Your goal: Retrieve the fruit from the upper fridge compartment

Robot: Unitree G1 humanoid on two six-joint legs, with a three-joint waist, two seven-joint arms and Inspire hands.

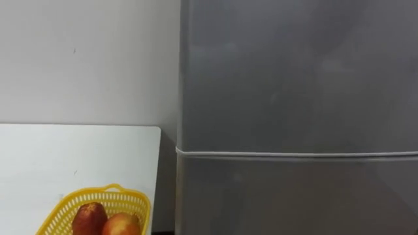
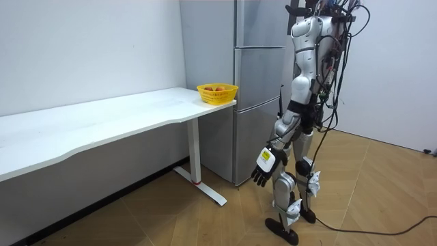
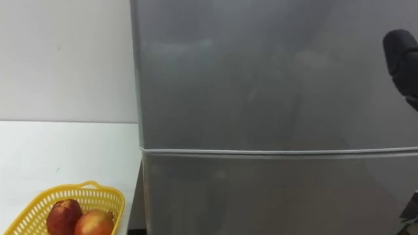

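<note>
The fridge [image 2: 256,89] stood upright straight in front of me, grey and smooth, just beside the end of the white counter [image 1: 78,147]. Its upper door [image 1: 294,72] was shut. A pale seam [image 1: 294,155] ran across between it and the lower door [image 1: 294,196], which was also shut.

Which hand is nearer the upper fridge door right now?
Right. The right hand is raised before the upper fridge door; the left hand hangs low beside its thigh.
</note>
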